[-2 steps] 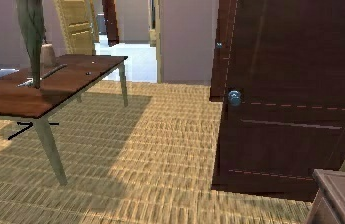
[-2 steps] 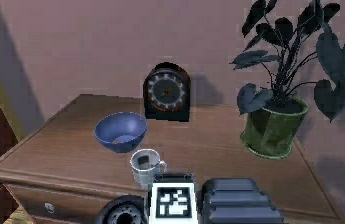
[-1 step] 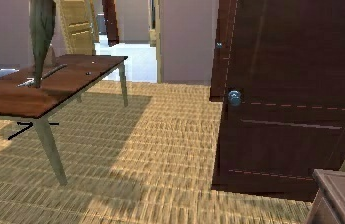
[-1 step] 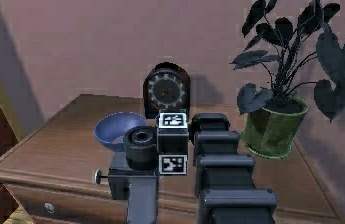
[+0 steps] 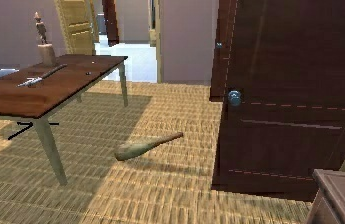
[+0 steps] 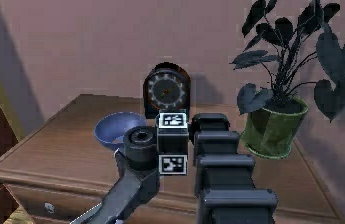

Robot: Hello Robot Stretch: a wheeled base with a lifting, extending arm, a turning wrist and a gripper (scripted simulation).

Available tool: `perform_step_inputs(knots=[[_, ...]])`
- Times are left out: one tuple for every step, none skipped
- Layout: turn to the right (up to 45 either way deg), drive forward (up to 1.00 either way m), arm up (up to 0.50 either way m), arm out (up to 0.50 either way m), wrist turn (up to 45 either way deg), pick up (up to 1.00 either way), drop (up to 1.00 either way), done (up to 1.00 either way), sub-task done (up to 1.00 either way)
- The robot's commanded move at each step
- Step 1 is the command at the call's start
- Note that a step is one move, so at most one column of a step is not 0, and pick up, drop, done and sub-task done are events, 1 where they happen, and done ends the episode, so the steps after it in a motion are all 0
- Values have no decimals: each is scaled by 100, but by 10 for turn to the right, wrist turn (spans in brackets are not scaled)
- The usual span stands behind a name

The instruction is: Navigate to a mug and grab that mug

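1. In the arm side view, nearest us, the arm [image 6: 225, 185] rises from 6 o'clock and ends at the gripper [image 6: 138, 146]. We cannot tell whether the fingers are apart or together, and with a thing standing behind them we cannot tell whether they hold anything.
2. At 10 o'clock from the gripper, a blue vessel [image 6: 113, 128] stands on the wooden counter [image 6: 65, 145]. It looks wide and bowl-like, and we cannot tell if it is the mug or whether the gripper touches it.
3. We judge it to be glazed ware: stiff, fairly light, slippery and breakable. If there is a handle we cannot make it out, so we would take it across the rim wall, low and square so it does not tip.
4. Farther back, a dark clock [image 6: 166, 90] sits at 1 o'clock, and a potted plant [image 6: 276, 125] at 3 o'clock, near enough to brush.
5. In the forward view, a bat [image 5: 148, 147] lies on the floor, with a second counter [image 5: 75, 80] at 10 o'clock carrying a statue [image 5: 43, 40], and a dark door [image 5: 290, 90] at 2 o'clock.
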Motion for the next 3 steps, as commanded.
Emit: perform_step_inputs(knots=[[0,0,0,0,450,0,0,0,0],[0,0,0,0,450,0,0,0,0],[0,0,0,0,360,0,0,0,0]])
